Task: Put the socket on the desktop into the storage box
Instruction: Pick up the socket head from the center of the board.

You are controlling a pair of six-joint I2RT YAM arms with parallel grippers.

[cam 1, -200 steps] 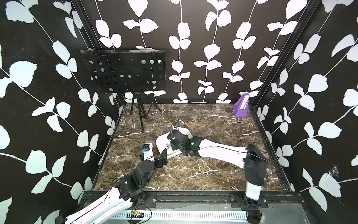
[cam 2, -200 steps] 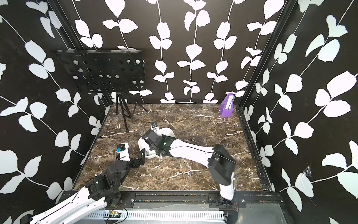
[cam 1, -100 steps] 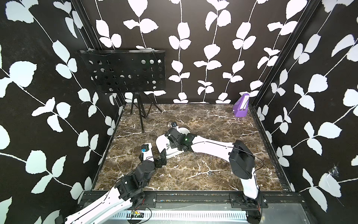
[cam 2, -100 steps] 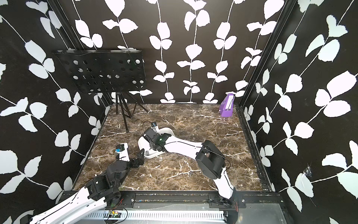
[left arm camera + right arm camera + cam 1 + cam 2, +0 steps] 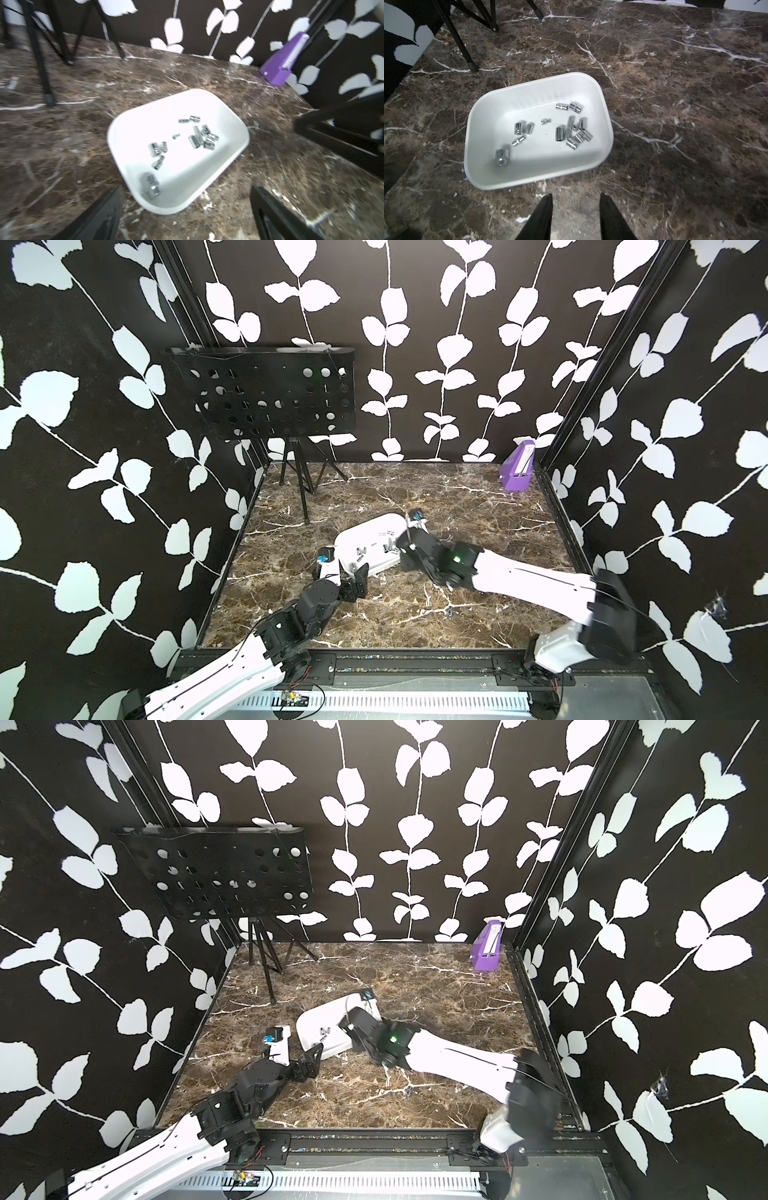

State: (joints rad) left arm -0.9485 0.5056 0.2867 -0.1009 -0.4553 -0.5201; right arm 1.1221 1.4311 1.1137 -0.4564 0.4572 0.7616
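1. Loads of shiny sockets [image 5: 559, 134] lie loose inside the white box [image 5: 500, 108], which sits mid-table [image 5: 675, 104] on brown marble.
2. Right gripper [image 5: 576, 195] hangs just off the box's edge, fingers apart, nothing between them.
3. Left gripper [image 5: 186, 188] sits by another corner of the box, fingers spread wide, also empty.
4. Purple box [image 5: 517, 472] stands in the far corner.

Black walls [image 5: 415, 344] with white leaf vines closing in around me, brown marble table [image 5: 415, 614] lying under even light, black perforated music stand [image 5: 270, 398] standing in my far left corner, small purple box [image 5: 517, 470] sitting in the far right corner.
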